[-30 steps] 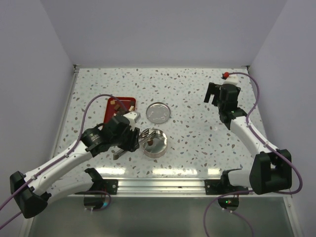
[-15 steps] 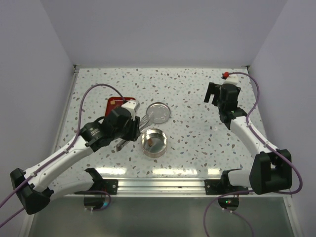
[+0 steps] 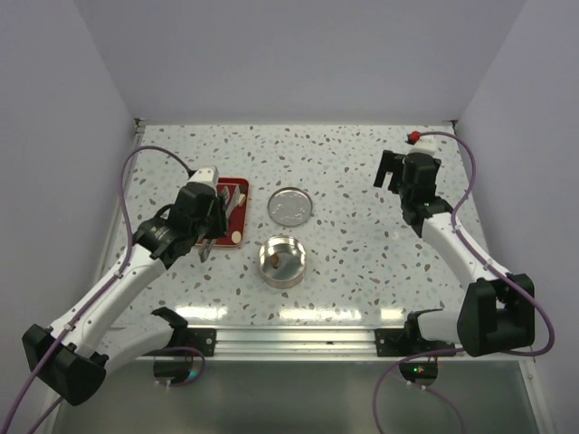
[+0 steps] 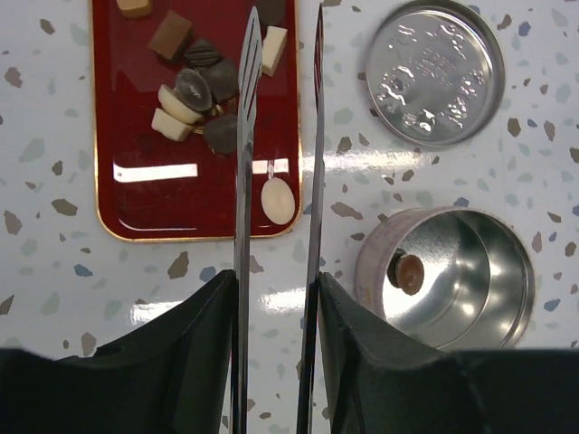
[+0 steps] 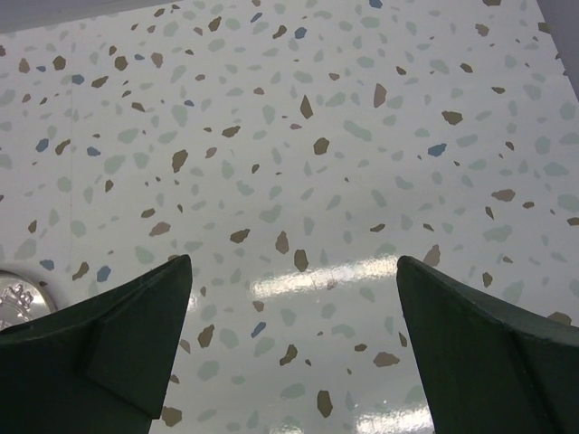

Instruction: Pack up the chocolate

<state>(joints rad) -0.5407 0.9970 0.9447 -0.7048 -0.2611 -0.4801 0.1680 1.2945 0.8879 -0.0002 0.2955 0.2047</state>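
Several dark and cream pieces of chocolate [image 4: 194, 90] lie on a red tray [image 4: 163, 194]. A cream oval piece [image 4: 278, 201] sits alone near the tray's front edge. One brown piece [image 4: 410, 272] lies inside the open round tin [image 4: 488, 312]. My left gripper [image 4: 277, 287] is shut on a pair of metal tongs [image 4: 244, 136]. Their blades reach out over the tray's right side, slightly parted, with nothing between them. In the top view the left gripper [image 3: 208, 226] hangs over the tray [image 3: 242, 212], left of the tin [image 3: 298, 271]. My right gripper [image 3: 391, 172] is open and empty at the far right.
The tin's lid [image 3: 290, 206] lies flat behind the tin, also in the left wrist view [image 4: 434, 70]. Below my right gripper [image 5: 294, 271] is only speckled tabletop. White walls close the table on three sides.
My left arm has swung left from above the tin to over the red tray, carrying the tongs. A brown piece now lies in the tin. The right arm has not moved.
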